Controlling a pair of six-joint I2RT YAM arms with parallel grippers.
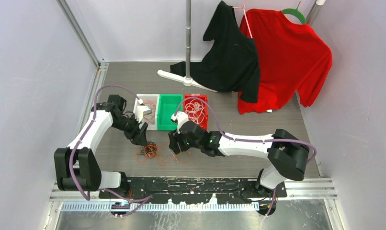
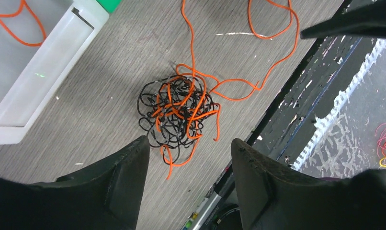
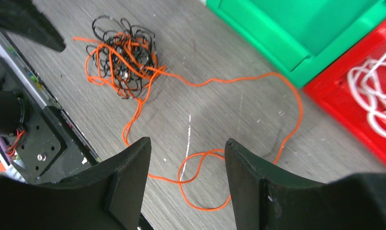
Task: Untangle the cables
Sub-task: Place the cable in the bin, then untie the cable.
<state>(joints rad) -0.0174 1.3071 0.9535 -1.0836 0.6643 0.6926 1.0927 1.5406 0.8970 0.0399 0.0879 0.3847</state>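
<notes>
Red bin (image 3: 342,105) held white cables (image 3: 368,81), clear bin (image 2: 47,81) an orange strand (image 2: 39,34); left fingers (image 2: 129,182) and right fingers (image 3: 129,177) hung released.

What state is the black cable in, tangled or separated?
Tangled: the black cable lies balled up with the orange cable woven through, its tail trailing loose.

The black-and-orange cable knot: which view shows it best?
Left wrist: the knot sits centred and close, with single strands distinct. Right wrist shows it smaller, in the upper left. Top external shows it only as a tiny clump.
</notes>
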